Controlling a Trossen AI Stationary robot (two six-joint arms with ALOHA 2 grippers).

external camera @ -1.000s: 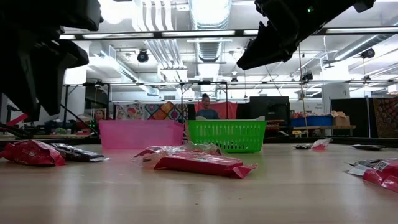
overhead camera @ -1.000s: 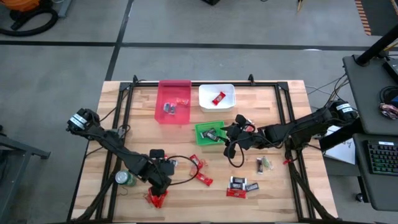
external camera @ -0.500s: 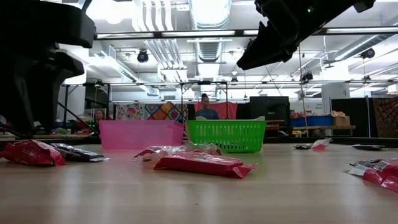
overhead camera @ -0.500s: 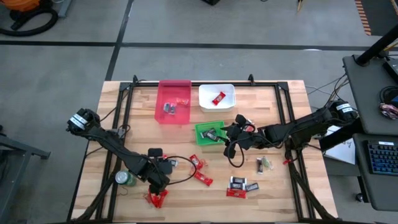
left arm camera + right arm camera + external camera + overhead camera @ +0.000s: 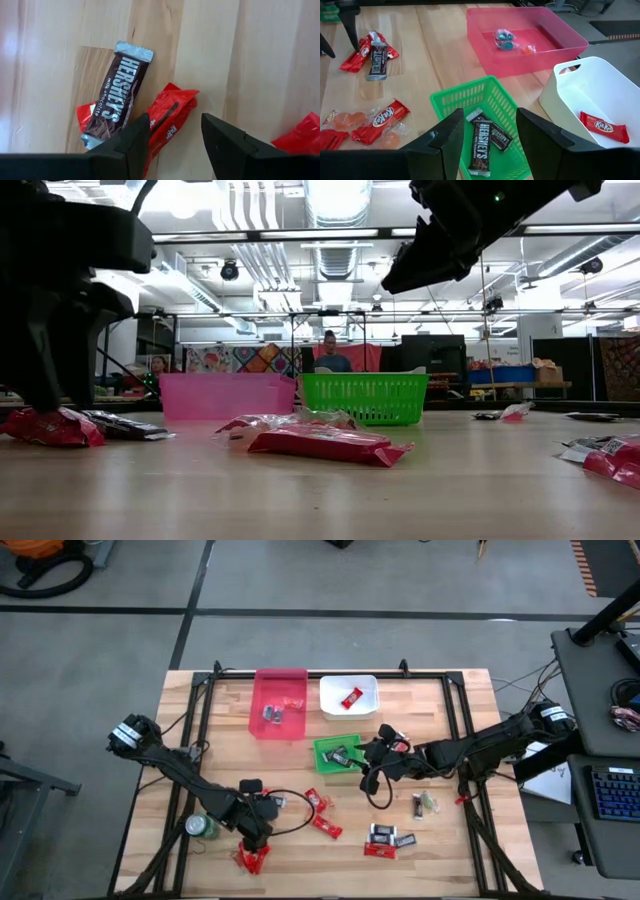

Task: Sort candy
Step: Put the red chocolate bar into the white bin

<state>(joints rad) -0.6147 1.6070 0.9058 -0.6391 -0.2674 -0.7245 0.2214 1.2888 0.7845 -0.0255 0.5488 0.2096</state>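
A robotics lab or workshop is indicated: exposed ducts [image 5: 335, 210] and strip lights are seen overhead, a person [image 5: 330, 352] is seated at cluttered benches behind, and a keyboard [image 5: 612, 790] is placed at 3 o'clock of the wooden table [image 5: 440, 850].

Wooden table [image 5: 450, 710] fills mid-frame in the high view. Pink bin [image 5: 279, 703], white bin [image 5: 348, 696] side by side near the top edge, green basket [image 5: 334, 754] just below btwn them. Green can [image 5: 201, 827] lower left. Keyboard [image 5: 612, 792] on a desk at far right. Low view: person [image 5: 330, 353] in the bg behind the basket.
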